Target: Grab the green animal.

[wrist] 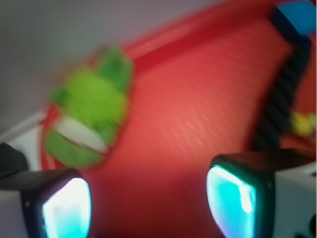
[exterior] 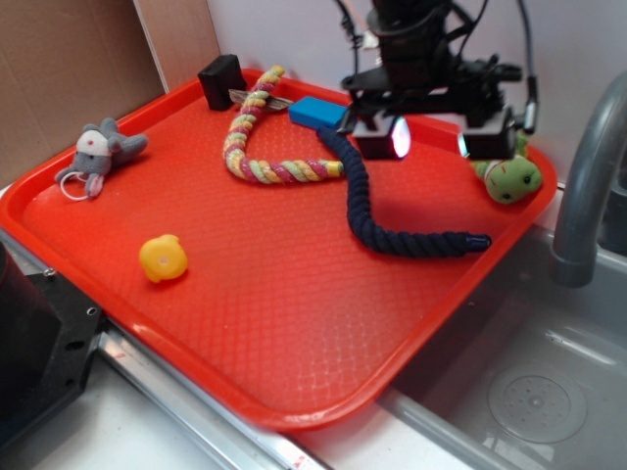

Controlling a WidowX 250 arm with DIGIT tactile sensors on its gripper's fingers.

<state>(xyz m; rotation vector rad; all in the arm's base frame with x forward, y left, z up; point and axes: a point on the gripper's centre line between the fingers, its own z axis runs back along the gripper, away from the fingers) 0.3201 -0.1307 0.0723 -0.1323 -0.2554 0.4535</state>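
Exterior view, fingers spread wide and empty, green animal just beside, navy rope near

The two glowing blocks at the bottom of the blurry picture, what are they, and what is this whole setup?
Those blocks are the two fingers of the robot arm's claw, filmed by a small camera mounted on the arm's wrist. The other picture is taken from outside and shows the same claw hanging over a red plastic tray beside a metal sink. The claw is open and holds nothing. On the tray lie a small lime-green plush animal at the far right edge, a grey plush mouse, a yellow rubber duck, a dark blue rope, a multicoloured braided rope, a blue block and a black block. The green animal sits just ahead of the claw, untouched.
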